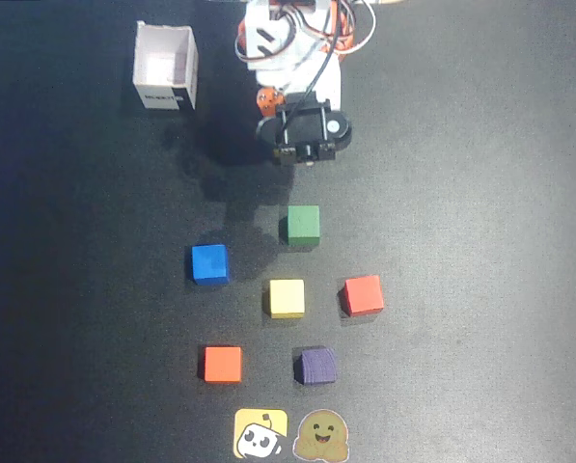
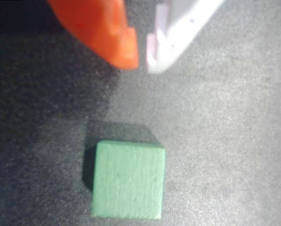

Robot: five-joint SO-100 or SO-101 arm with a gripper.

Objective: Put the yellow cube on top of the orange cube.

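Showing only green cube (image 2: 128, 180) wrist-side

Yellow cube (image 1: 287, 298) — orange cube (image 1: 223, 364) apart

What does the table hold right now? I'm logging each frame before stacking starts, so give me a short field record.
pincer: empty, nearly closed, above the green cube
yellow cube: centre of the group, untouched
orange cube: lower left in the overhead view, nothing on it
red cube: right of yellow
other cubes: blue, purple
white box: upper left, open
stickers: two at the bottom edge
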